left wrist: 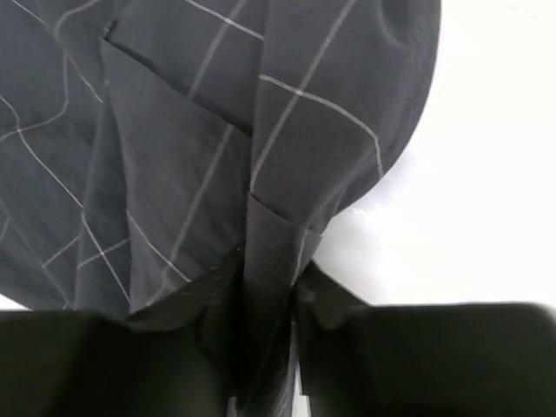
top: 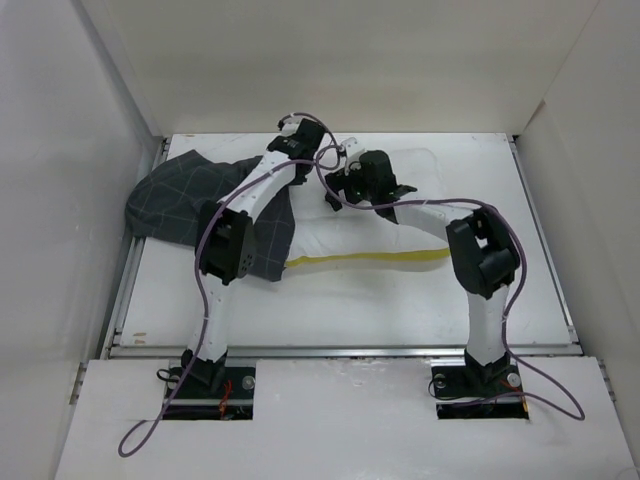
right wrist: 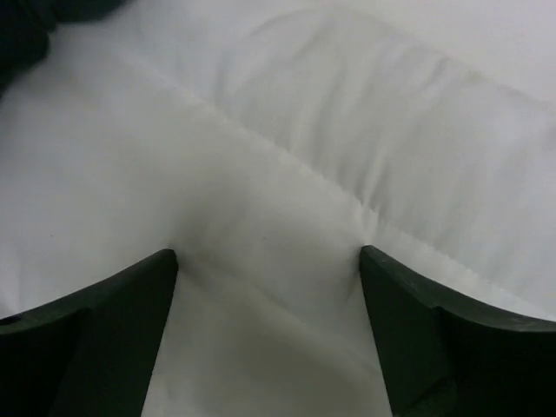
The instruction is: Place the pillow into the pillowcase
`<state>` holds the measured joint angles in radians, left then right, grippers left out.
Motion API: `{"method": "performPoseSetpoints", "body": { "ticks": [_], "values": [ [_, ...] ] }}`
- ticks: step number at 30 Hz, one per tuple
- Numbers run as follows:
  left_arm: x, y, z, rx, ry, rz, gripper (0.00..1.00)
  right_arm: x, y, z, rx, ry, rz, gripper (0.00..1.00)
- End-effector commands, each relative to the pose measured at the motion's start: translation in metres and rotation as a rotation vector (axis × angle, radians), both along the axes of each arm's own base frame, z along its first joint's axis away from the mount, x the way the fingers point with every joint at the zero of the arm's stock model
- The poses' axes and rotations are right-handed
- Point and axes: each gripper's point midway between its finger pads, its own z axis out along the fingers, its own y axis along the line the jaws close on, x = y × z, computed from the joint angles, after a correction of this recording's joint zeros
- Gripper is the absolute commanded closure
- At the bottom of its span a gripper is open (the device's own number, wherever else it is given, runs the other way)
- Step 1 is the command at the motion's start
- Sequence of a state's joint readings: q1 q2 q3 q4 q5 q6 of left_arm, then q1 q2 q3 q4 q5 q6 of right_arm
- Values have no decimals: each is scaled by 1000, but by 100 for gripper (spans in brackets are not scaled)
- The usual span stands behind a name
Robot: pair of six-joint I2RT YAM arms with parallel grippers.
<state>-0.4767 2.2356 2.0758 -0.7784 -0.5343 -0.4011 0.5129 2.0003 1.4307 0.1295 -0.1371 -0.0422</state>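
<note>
Charcoal-grey checked cloth, the floppy pillowcase (top: 185, 200), is lying bunched at the far left of the white table (top: 400, 310). Its right part is overlapping the left end of the large soft white rectangular pillow (top: 350, 240), whose yellow seam (top: 370, 262) is running along the near edge.

Your left gripper (left wrist: 265, 304) is clamping a gathered fold of that pillowcase (left wrist: 217, 156). Your right gripper (right wrist: 265, 256) is standing wide open and gripping nothing. Its dark fingers (right wrist: 113, 321) are pressing into the pillow (right wrist: 304, 156), with a ridge of white fabric rising between them.

Here is what I judge you are risking:

- **Sealed mouth:** I cannot tell whether the pinched fold is one layer of the mouth or both. If both, lifting is only going to hold the opening sealed, and the pillow is going to be pushing against closed cloth.
- **Thin grip on the pillow:** If the right jaws close on just the thin outer skin, the filling is going to be sagging away and dragging on the table.
- **Crowded arms:** In the top view the left gripper (top: 300, 130) and right gripper (top: 350, 182) are working close together, with a purple cable (top: 322, 178) looping between them. A sideways pull could be snagging it.
- **Cloth slipping:** A hard tug may be sliding the cloth out of your left jaws.
</note>
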Motion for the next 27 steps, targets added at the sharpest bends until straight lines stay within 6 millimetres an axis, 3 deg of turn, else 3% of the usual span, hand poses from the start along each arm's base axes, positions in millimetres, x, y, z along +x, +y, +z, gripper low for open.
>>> {"method": "performPoseSetpoints", "body": {
  "ticks": [1,2,4,5,6,7,9,10,13,14,15,16,17,19,20,22,23,25,26,27],
  "values": [
    [6,1,16,8,-23,-28,81,-7,8,-32,7,121,-3,10],
    [8,-3,13,-3,-19,-35,84,-13,11,-44,20,155,11,15],
    [14,-13,13,-37,-18,-66,91,-23,14,-73,8,235,39,45],
    [17,-17,14,-45,-23,-97,92,-22,17,-69,24,235,42,71],
    [20,-27,17,-84,-29,-133,92,-26,21,-77,25,247,46,95],
    [22,-33,24,-111,-44,-166,94,-26,23,-71,54,241,46,100],
    [29,-54,37,-159,-89,-253,94,-39,28,-63,113,232,86,100],
    [28,-73,41,-210,-90,-324,94,-33,35,-16,202,113,108,100],
    [23,-121,76,-257,-171,-495,90,-47,33,33,325,-19,135,100],
    [16,-139,86,-295,-184,-562,90,-54,31,65,385,-64,136,100],
    [8,-162,104,-333,-226,-629,88,-59,28,75,408,-81,137,100],
    [2,-177,111,-362,-234,-686,88,-66,22,71,413,-74,118,100],
    [-12,-196,122,-412,-235,-785,88,-69,16,98,458,-144,103,100],
    [-34,-223,132,-443,-239,-884,87,-68,-1,103,509,-156,-5,100],
    [-44,-231,140,-453,-245,-922,83,-73,-9,95,522,-154,-39,100],
    [-66,-248,130,-453,-208,-983,81,-76,-25,100,572,-149,-133,100],
    [-75,-250,127,-450,-188,-993,78,-70,-48,86,565,-150,-276,100],
    [-94,-249,104,-440,-119,-990,68,-64,-78,83,591,-136,-455,100],
    [-99,-246,96,-454,-89,-965,62,-61,-89,73,573,-116,-532,100],
    [-101,-242,89,-458,-76,-941,58,-58,-113,54,513,-85,-665,100]
  ]
}}
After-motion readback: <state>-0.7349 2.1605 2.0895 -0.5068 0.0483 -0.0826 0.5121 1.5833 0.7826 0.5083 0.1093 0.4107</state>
